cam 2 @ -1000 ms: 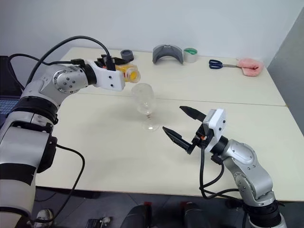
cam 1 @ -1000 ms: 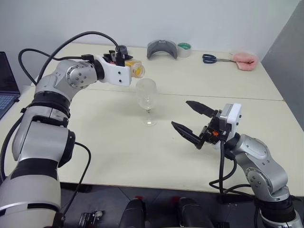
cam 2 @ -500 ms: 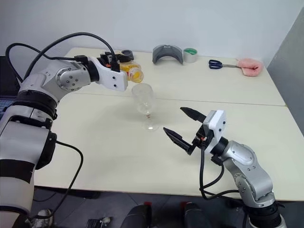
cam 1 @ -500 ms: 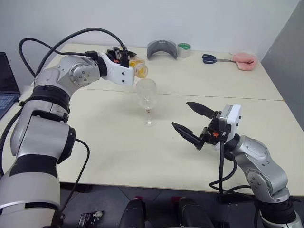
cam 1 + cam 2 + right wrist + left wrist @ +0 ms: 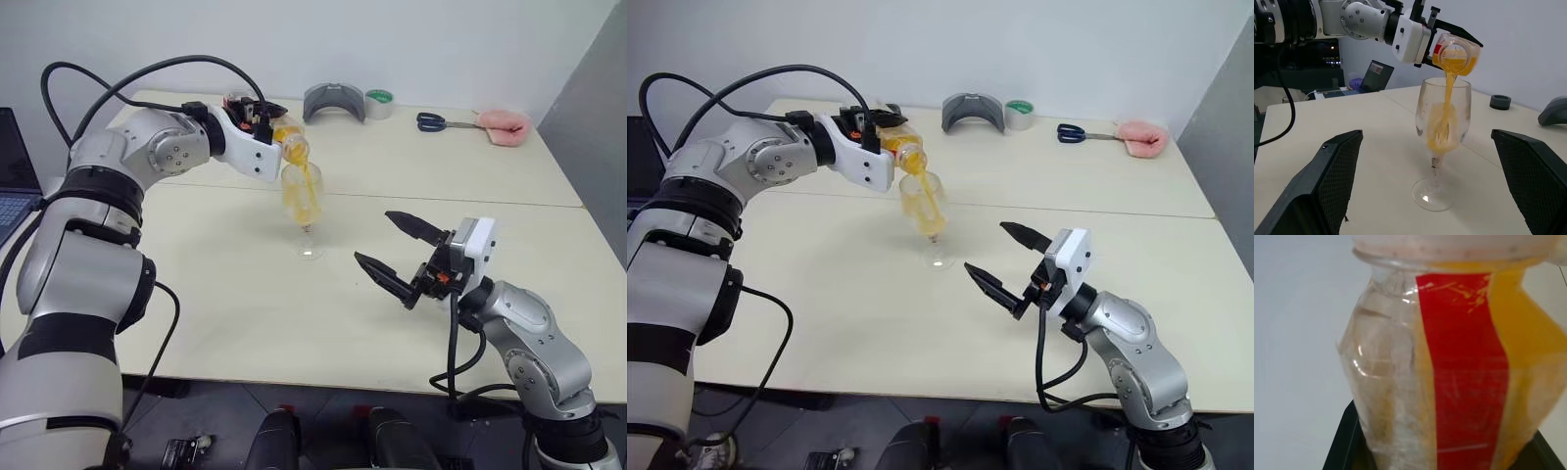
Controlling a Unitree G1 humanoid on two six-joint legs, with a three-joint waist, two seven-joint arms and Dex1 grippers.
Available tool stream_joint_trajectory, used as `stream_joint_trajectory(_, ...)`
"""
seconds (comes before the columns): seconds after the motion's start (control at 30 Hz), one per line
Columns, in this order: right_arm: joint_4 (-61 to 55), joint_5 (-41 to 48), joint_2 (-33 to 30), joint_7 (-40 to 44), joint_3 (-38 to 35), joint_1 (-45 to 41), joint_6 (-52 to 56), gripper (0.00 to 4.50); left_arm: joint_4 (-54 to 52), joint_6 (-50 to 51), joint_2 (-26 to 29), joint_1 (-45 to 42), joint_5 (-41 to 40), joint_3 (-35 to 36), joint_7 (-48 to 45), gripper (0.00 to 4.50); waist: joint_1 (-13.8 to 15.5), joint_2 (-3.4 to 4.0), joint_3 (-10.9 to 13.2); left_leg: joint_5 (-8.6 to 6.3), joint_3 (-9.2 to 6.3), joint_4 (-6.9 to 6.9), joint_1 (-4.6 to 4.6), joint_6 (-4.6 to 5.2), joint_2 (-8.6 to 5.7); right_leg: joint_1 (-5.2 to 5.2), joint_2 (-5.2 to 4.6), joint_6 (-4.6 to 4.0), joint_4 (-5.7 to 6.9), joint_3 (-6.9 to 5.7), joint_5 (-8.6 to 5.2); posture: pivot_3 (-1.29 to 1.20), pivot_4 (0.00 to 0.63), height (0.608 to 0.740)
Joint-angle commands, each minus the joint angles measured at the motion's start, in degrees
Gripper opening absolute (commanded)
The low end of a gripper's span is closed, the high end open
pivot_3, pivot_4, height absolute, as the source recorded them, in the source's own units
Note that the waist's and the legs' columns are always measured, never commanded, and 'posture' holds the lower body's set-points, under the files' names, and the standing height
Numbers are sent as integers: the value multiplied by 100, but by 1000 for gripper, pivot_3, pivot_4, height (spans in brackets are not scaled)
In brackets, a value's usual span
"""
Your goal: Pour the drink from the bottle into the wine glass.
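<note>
a: pour under way. left gripper has its jaws pinched on the bottle, tipped neck-down over the wine glass. the drink runs in one orange stream from the mouth into the bowl.

b: where does the glass stand?

a: upright on the tabletop, foot flat, about mid-table, near the seam between the two boards. bowl roughly a third filled, by eye.

b: the relation that matters?

a: mouth over rim. the bottle's long axis slants down toward the robot's right, and the mouth hangs just above the far-left edge of the rim, apart from it as far as can be told. the stream lands inside the bowl. judgement: any further roll should keep the mouth over the bowl's centre, or liquid goes down the outside.

b: right arm?

a: right gripper sits near the glass, below and to its right, jaws spread wide, holding nothing. the left is the nearer and working one.

b: remaining?

a: the left wrist view shows plenty of liquid in the body, so the task looks partway.
</note>
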Motion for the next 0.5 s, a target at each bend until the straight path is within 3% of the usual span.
stream_joint_trajectory(0.03,-233,34,37,-17,-37,-62,-100,4500,12,-6,155,-330,16,18,186,1698,0,0,0,0,0,1,0,0,0,0,0,0,0,0,0,0,150,740)
stream_joint_trajectory(0.5,-216,32,49,-25,-49,-89,-85,4500,50,-26,195,-446,298,-178,503,1698,0,0,0,0,0,10,-1,0,0,2,0,0,4,0,0,0,150,740)
